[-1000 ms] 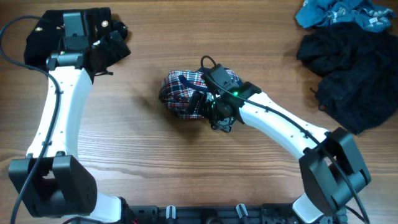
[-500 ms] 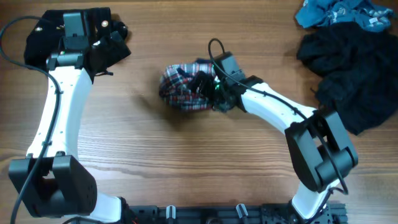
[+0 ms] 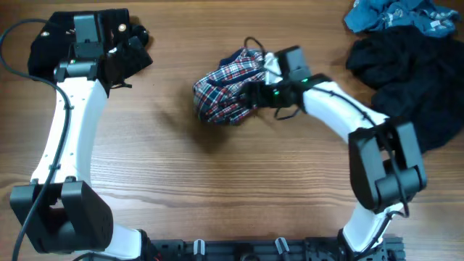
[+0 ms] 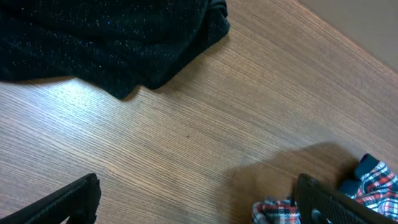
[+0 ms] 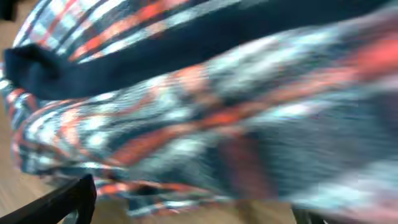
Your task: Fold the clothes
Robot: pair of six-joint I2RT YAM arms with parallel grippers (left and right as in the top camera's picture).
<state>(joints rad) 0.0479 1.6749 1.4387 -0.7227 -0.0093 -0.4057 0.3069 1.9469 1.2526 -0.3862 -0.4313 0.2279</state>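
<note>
Overhead view: takes in the whole wooden table (image 3: 181, 174), with a red, navy and white plaid garment (image 3: 226, 90) bunched in a loose heap near the middle, slightly toward the far side. Puts the right gripper (image 3: 254, 96) hard against the right side of that heap, its arm reaching in from the near right. Shows a black garment with pale studs (image 3: 127, 54) at the far left, under the end of the left arm (image 3: 69, 123). Alone catches a larger black heap (image 3: 406, 80) at the far right and a crumpled blue garment (image 3: 395, 14) just beyond it, touching its far edge.

Left wrist view: settles what overhead leaves dark against the black cloth. Shows the left gripper (image 4: 199, 208) spread wide, only bare wood between its fingers. Has the edge of the black garment farther off, apart from them, and a corner of the plaid at the lower right.

Right wrist view: blurred, filled with plaid cloth. Shows finger tips at the two lower corners, spread wide, with plaid across the gap. Cannot tell there whether cloth touches them.
</note>
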